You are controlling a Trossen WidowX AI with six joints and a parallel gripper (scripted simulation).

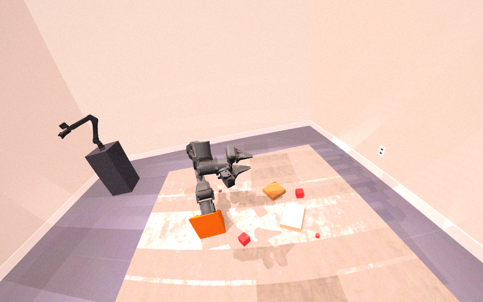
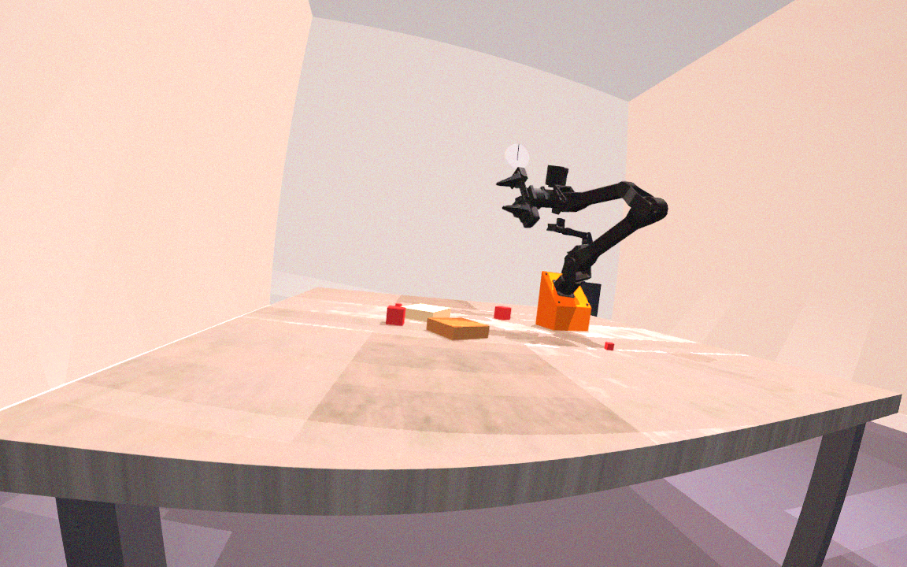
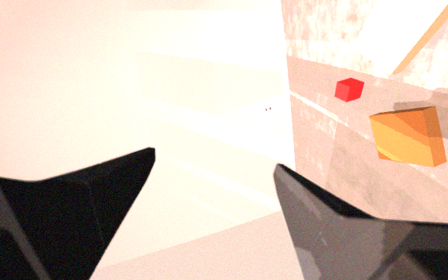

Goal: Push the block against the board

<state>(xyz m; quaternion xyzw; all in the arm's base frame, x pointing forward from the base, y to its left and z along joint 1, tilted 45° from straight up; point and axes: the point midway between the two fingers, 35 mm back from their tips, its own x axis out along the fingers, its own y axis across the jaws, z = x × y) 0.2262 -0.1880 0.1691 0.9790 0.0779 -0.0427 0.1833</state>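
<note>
The orange square block (image 1: 273,190) (image 2: 455,328) (image 3: 399,136) lies flat on the table, turned at an angle to the board. The pale board (image 1: 292,215) (image 2: 428,310) (image 3: 407,23) has a whitish top and light orange sides and also lies flat. A gap separates the two, and no sides touch. In the wrist view the board is cut off by the top edge. My gripper (image 1: 251,161) (image 2: 500,195) (image 3: 216,162) is open and empty, high above the table and pointing roughly level. It touches neither part.
A red cube (image 1: 299,193) (image 2: 395,315) (image 3: 348,90) sits near the block and board. Another red cube (image 1: 244,238) (image 2: 502,312) sits near the arm's orange base (image 1: 209,225) (image 2: 560,310). Small red cubes lie beyond the board (image 1: 317,235) and near the arm (image 1: 219,190) (image 2: 608,346).
</note>
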